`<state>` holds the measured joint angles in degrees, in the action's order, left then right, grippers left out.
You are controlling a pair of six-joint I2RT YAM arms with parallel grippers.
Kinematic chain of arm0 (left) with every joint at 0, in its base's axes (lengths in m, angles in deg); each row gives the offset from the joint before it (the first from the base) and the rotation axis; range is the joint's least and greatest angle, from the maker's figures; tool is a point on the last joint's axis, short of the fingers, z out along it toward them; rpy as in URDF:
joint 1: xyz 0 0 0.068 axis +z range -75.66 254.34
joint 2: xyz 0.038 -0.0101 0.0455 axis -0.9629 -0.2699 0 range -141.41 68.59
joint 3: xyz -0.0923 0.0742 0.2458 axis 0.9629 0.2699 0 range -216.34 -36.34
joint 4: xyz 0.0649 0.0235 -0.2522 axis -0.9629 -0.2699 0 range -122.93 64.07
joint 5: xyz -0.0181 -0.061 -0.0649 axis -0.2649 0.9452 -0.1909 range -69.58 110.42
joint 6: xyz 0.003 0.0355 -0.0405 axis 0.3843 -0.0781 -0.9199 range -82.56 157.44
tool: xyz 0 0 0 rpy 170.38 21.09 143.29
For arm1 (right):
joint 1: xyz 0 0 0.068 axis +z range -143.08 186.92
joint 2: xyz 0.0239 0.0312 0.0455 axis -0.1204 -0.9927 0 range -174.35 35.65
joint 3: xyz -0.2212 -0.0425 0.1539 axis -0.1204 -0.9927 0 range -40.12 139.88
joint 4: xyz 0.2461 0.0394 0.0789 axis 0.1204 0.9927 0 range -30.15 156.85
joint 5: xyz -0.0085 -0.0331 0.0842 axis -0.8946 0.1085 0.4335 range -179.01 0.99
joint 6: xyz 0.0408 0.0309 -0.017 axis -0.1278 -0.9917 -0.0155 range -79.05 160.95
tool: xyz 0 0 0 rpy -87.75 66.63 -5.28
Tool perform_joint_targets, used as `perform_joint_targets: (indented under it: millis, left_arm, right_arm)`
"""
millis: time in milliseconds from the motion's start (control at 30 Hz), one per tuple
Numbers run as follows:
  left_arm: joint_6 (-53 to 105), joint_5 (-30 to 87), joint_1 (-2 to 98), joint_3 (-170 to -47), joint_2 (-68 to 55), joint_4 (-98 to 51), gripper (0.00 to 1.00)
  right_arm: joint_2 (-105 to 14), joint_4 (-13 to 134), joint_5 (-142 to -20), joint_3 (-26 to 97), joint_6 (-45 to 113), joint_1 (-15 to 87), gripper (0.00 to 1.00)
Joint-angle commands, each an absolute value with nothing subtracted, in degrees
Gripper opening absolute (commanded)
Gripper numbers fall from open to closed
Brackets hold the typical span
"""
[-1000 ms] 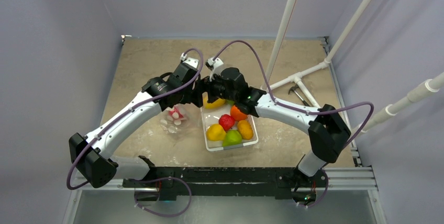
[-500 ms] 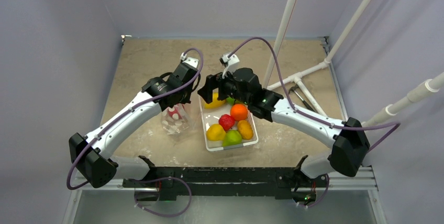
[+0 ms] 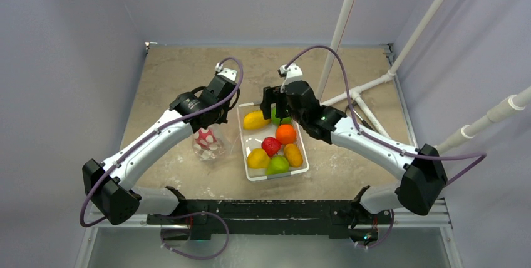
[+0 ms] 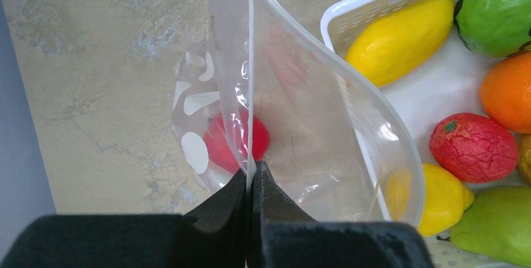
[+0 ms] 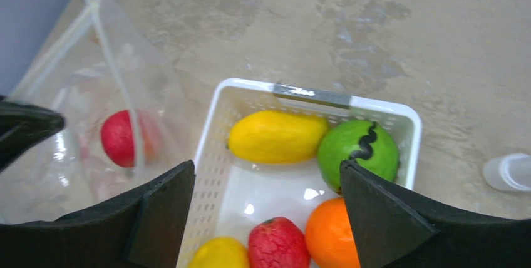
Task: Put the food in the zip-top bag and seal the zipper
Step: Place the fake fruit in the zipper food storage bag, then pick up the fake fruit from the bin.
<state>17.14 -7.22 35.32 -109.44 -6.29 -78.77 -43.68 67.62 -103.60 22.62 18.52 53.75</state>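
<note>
Left wrist: one red fruit is bagged; seven are left in the white tray.
The zip-top bag is clamped by the left jaws; the right jaws are spread, empty; the zipper is unsealed.

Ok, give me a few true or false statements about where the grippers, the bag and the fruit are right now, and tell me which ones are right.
1. The left gripper is shut on the edge of the zip-top bag. True.
2. The bag is empty. False: one red fruit lies inside it.
3. The right arm's gripper is shut on a fruit. False: the right gripper is open and empty above the white tray.
4. A long yellow fruit lies beside a green fruit in the tray. True.
5. The bag's mouth is sealed. False: it gapes open.
</note>
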Motion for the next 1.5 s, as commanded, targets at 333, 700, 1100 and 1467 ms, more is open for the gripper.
perform_joint_targets:
  millis: [333,700,1100,1467]
  left_arm:
    - [18.5,-8.6,35.2,-110.8,-4.6,-76.6,0.0]
    - [18.8,-8.1,35.2,-110.4,-4.2,-76.3,0.0]
    - [19.2,-8.1,35.2,-110.0,-3.7,-76.2,0.0]
    - [19.2,-7.9,35.2,-109.6,-3.5,-76.1,0.0]
  right_arm:
    - [-51.2,72.5,-109.3,25.1,21.7,49.8,0.8]
    - [-58.3,72.0,-110.0,28.8,22.9,49.5,0.84]
    - [-64.3,72.0,-112.0,30.1,23.3,49.1,0.86]
    - [-66.3,72.2,-113.2,29.9,22.9,49.0,0.74]
